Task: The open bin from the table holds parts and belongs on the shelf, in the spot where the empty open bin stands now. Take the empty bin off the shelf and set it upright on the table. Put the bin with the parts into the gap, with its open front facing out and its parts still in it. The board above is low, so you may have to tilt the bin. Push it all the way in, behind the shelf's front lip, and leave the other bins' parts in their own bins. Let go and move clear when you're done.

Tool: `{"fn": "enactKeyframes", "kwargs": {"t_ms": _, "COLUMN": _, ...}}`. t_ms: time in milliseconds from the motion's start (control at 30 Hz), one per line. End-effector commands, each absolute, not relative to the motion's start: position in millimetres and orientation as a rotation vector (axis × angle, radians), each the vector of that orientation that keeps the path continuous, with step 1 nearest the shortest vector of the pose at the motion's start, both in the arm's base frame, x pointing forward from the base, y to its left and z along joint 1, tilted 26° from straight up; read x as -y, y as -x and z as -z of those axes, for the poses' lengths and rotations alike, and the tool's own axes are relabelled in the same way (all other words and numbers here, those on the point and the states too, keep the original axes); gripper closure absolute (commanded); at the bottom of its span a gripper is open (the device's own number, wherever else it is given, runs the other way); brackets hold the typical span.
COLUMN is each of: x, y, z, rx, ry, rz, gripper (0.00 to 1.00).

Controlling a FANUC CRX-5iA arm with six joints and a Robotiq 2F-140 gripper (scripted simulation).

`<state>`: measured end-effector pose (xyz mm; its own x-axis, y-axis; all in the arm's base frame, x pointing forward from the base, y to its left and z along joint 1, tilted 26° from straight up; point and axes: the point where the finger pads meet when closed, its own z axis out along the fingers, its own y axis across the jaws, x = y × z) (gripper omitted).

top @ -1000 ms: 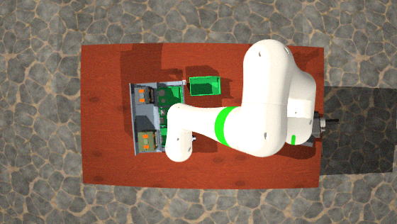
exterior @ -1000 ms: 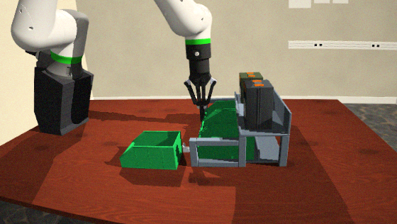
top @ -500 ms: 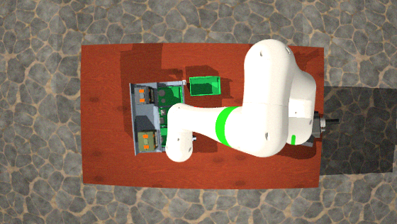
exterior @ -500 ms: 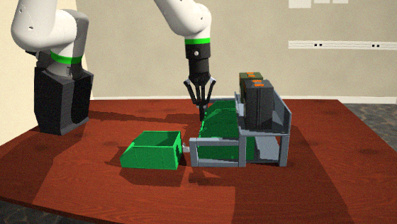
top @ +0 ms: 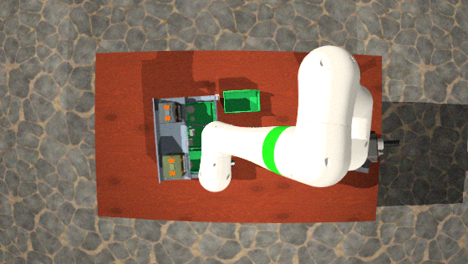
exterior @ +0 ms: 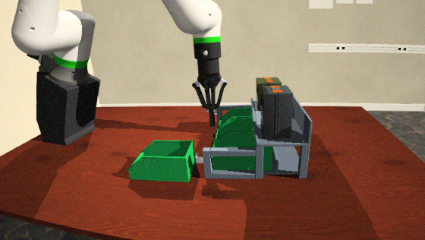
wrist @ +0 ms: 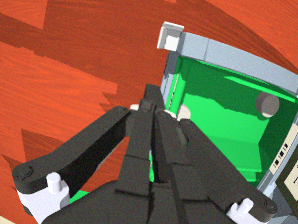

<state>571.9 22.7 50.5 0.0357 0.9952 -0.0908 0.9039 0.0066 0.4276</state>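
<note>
Green and empty, one bin (top: 241, 101) (exterior: 161, 167) is seen upright on the tabletop (top: 125, 200) (exterior: 152, 213) beside the shelf (top: 158, 142) (exterior: 259, 161); the jaws (exterior: 212, 123) are fully closed, with nothing gripped

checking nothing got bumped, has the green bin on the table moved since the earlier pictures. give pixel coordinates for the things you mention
No. The green bin (top: 241, 101) (exterior: 161, 167) on the table sits at the same spot beside the shelf's front corner (top: 216, 98) (exterior: 207, 163) in the top and exterior views.
</note>
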Motion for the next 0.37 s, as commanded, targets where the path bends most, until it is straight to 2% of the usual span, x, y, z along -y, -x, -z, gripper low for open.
{"fn": "enactKeyframes", "kwargs": {"t_ms": 0, "x": -22.9, "y": -569.7, "z": -52.3, "rx": -1.922, "ry": -1.952, "rz": -0.341, "gripper": 0.90}}
{"fn": "enactKeyframes", "kwargs": {"t_ms": 333, "x": -23.4, "y": -565.8, "z": -56.1, "rx": -1.922, "ry": -1.952, "rz": -0.341, "gripper": 0.90}}
